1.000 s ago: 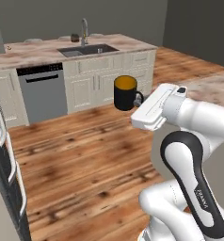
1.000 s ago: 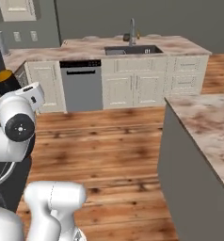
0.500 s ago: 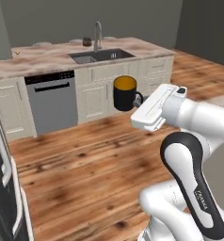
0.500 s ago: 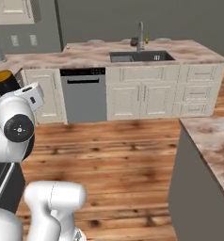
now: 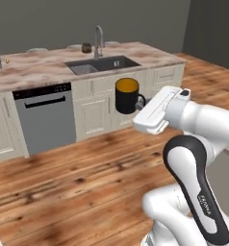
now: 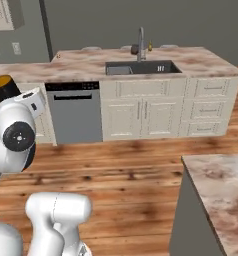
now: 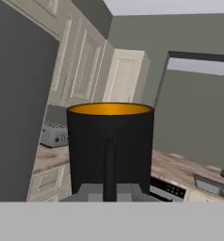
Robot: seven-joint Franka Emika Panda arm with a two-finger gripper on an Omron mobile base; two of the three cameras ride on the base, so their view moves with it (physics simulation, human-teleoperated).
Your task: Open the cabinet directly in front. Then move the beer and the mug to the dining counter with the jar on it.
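End effector (image 5: pixel 135 103): clenched on the mug, gripping it at the handle side; in the hand view the handle runs straight down the mug's near face, between the two dark tips.
Mug (image 5: pixel 127 95): dark outside, yellow-orange inside, held upright in the air with its mouth up. In the left base view it hangs in front of the dining counter's cream doors, just below the sink. In the right base view its rim (image 6: pixel 4 86) shows above the arm, at the left end of the dining counter.
Mug in hand view (image 7: pixel 110 143): upright, close to the camera, rim level.
Arm (image 5: pixel 193 125): white with dark joints, rising at the near side of the dining counter, wrist reaching toward the counter front.
Dining counter (image 6: pixel 86 64): long beige-brown marbled slab ahead of the arm, on cream lower cabinets; well apart from the mug.
Sink (image 6: pixel 143 67): dark inset basin, set in the middle of the dining counter top.
Faucet (image 5: pixel 98 41): grey gooseneck, standing behind the sink on the dining counter.
Jar (image 5: pixel 86 47): small, dark, round object on the dining counter, just beside the faucet at the far edge; detail too small to tell.
Dishwasher (image 6: pixel 74 113): grey front with a dark control strip, built into the dining counter's base, below the slab and to one side of the sink.
Floor (image 5: pixel 78 182): wood planks between the arm and the dining counter.
Second counter (image 6: pixel 218 187): marbled slab on the near side of the floor, opposite the dining counter.
Cabinet (image 7: pixel 125 77): cream raised-panel doors, seen in the hand view above and behind the mug.
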